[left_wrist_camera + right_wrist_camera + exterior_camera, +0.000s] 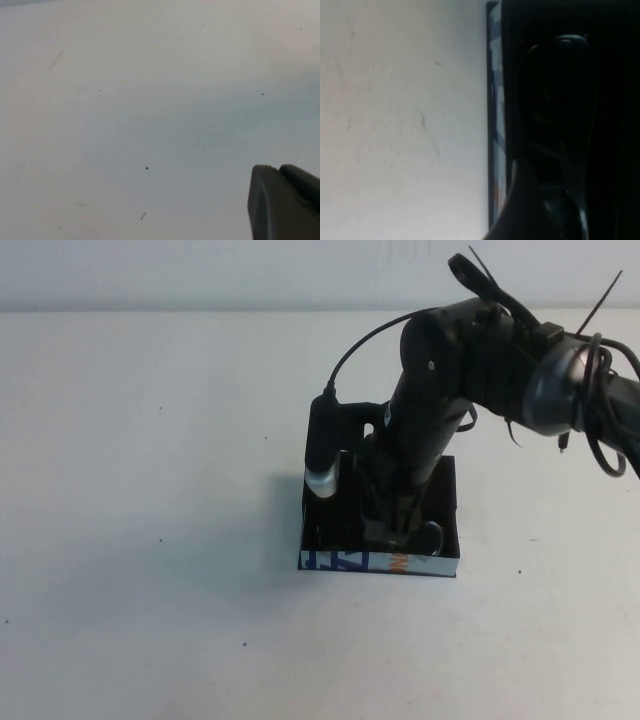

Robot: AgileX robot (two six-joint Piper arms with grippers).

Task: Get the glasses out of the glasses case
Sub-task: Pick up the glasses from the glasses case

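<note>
Glasses (428,537) lie inside the glasses case (378,562), which sits near the middle of the white surface (150,440), its printed white edge toward the high camera. The right gripper (398,525) reaches down into the case from the far right corner; whether its fingers are spread or clamped on the frame I cannot tell, since everything in there is black. The left gripper (285,200) hovers over bare surface, apparently parked, its state unclear too. This looks like the grasping step; next calls for a firm hold, then a straight lift clear of the walls.
</note>
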